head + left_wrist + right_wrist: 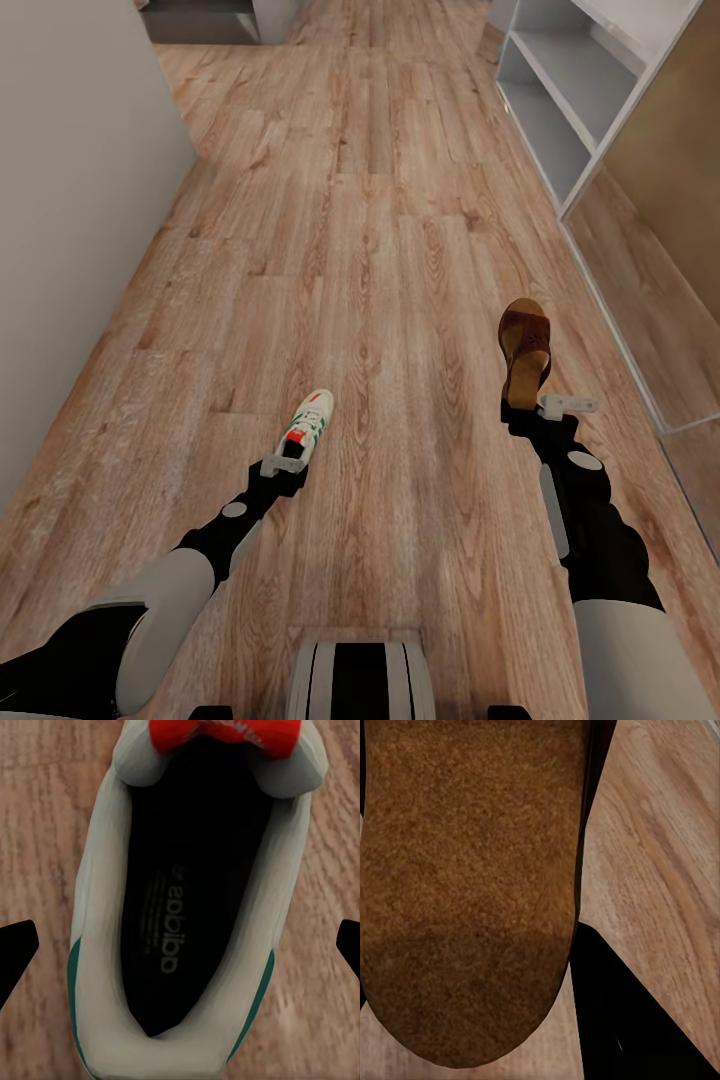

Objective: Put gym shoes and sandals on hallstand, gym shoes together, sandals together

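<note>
A plain pale grey wall (70, 230) is running along the left side of the corridor, meeting the light brown wood-grain plank floor (380, 250). The left claw (284, 464) is reaching forward at the heel of a white lace-up gym shoe with green side stripes and a red-orange tongue (308, 420). In the left wrist view that shoe (187, 907) is lying between the two dark fingertips (16, 952), which are standing wide of its sides with floor showing in the gaps, so the claw is spread and not gripping.

Further right, the right claw (545, 408) is sitting at the heel of a dark brown leather sandal with a tan footbed (525, 350), toe pointing away. In the right wrist view the sandal's footbed (472, 885) is lying right against one dark finger (622, 1020); I cannot tell whether this claw is clamping it.

At the far right, the pale grey-white hallstand with open shelf slots (570, 90) is standing well ahead of the sandal, with bare floor between them.
</note>
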You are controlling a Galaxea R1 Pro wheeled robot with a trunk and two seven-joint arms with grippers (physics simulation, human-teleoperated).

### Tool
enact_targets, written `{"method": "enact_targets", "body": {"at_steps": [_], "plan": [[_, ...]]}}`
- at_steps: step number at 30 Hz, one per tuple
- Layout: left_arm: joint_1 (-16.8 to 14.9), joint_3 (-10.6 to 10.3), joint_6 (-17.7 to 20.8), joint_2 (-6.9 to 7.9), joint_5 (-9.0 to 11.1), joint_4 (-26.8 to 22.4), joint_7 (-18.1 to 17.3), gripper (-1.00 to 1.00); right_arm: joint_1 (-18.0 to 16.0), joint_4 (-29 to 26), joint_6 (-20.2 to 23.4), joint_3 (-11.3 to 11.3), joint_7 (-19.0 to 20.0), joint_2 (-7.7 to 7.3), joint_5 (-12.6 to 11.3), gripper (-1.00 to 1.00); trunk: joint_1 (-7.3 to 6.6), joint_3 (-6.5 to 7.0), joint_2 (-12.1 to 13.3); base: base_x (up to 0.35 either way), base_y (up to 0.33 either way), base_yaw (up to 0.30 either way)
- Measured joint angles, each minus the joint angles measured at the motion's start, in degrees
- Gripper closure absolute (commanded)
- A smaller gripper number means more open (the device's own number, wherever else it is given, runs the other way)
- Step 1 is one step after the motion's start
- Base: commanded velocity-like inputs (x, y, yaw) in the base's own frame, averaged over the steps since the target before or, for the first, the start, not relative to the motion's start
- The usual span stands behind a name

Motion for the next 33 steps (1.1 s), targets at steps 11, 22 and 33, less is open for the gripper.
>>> {"method": "enact_targets", "body": {"at_steps": [11, 22, 33], "plan": [[0.0, 0.0, 0.0, 0.00, 0.0, 0.0, 0.0, -1.00, 0.0, 0.0, 0.0, 0.0, 0.0, 0.00, 0.0, 1.00, 0.00, 0.00, 0.0, -0.002, 0.000, 0.000], [0.0, 0.1, 0.0, 0.00, 0.0, 0.0, 0.0, -1.00, 0.0, 0.0, 0.0, 0.0, 0.0, 0.00, 0.0, 1.00, 0.00, 0.00, 0.0, -0.048, 0.027, 0.000], [0.0, 0.0, 0.0, 0.00, 0.0, 0.0, 0.0, -1.00, 0.0, 0.0, 0.0, 0.0, 0.0, 0.00, 0.0, 1.00, 0.00, 0.00, 0.0, -0.023, 0.012, 0.000]]}}
